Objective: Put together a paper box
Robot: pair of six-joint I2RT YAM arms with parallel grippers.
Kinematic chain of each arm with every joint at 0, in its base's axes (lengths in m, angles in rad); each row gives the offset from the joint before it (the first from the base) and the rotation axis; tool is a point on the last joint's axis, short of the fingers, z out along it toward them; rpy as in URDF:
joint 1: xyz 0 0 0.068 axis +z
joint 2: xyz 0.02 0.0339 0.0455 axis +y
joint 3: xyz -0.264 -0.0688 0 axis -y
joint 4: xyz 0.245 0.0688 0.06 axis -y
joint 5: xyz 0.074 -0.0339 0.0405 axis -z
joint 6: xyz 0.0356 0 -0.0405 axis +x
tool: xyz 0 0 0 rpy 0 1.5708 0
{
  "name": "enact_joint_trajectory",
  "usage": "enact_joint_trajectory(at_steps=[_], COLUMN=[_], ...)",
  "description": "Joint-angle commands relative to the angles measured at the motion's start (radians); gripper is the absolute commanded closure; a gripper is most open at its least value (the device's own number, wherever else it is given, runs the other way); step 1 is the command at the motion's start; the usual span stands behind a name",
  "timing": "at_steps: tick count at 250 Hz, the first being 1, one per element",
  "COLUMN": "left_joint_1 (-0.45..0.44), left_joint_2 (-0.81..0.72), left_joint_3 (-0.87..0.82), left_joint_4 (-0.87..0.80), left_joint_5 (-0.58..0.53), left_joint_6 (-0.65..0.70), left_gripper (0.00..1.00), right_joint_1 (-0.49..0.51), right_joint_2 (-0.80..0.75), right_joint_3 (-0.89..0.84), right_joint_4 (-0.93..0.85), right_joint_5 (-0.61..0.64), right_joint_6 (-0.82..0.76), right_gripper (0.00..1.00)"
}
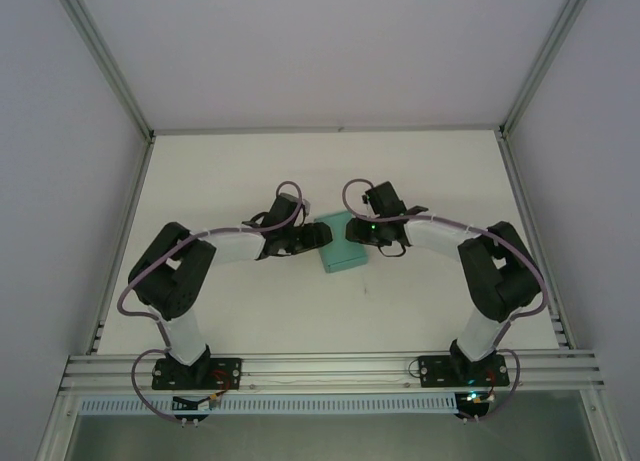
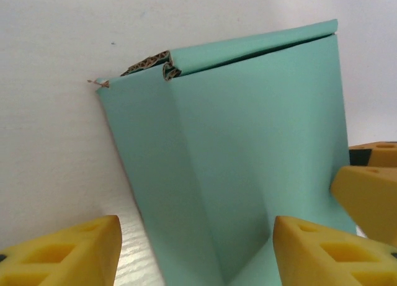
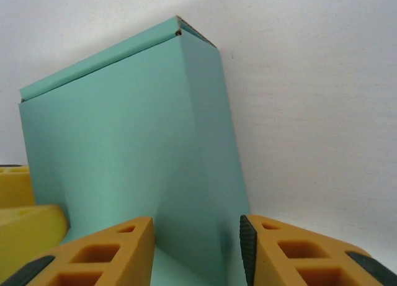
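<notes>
Yellow hollow fingers point(image 2: 62, 255) of the left gripper point(image 2: 195, 252) sit wide, released, at the smooth teal paper box point(image 2: 248, 143). Right gripper point(image 3: 197, 249) straddles its creased corner, can't tell if it's pinching; both elbows bent outward.

White table point(image 1: 420, 171), flat matte top, pale and even in tone; lying directly on it near the middle, one teal-green paper box point(image 1: 340, 249), folded up into a small flat rectangular shape, brown corrugated core showing at one torn-looking corner of its end.
</notes>
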Motion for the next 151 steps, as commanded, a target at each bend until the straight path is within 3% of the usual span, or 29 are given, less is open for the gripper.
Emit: enact_joint_trajectory(at_steps=[1, 30, 85, 151], left_joint_1=[-0.008, -0.008, -0.008, -0.012], left_joint_2=[-0.051, -0.051, -0.064, -0.063], left_joint_3=[0.027, 0.033, 0.030, 0.008], left_joint_4=[-0.070, -0.071, -0.060, -0.022], left_joint_5=[-0.027, -0.022, -0.002, 0.085], left_joint_6=[0.036, 0.037, 0.038, 0.003], left_gripper=[0.32, 0.28, 0.00, 0.00], right_joint_1=[0.003, 0.002, 0.004, 0.003], right_joint_2=[-0.030, -0.029, -0.048, -0.055], right_joint_3=[0.034, 0.041, 0.046, 0.012], right_joint_4=[-0.058, -0.058, -0.064, -0.038], right_joint_5=[0.038, 0.037, 0.043, -0.065], right_joint_6=[-0.002, 0.005, -0.008, -0.008], right_gripper=[0.57, 0.55, 0.49, 0.37])
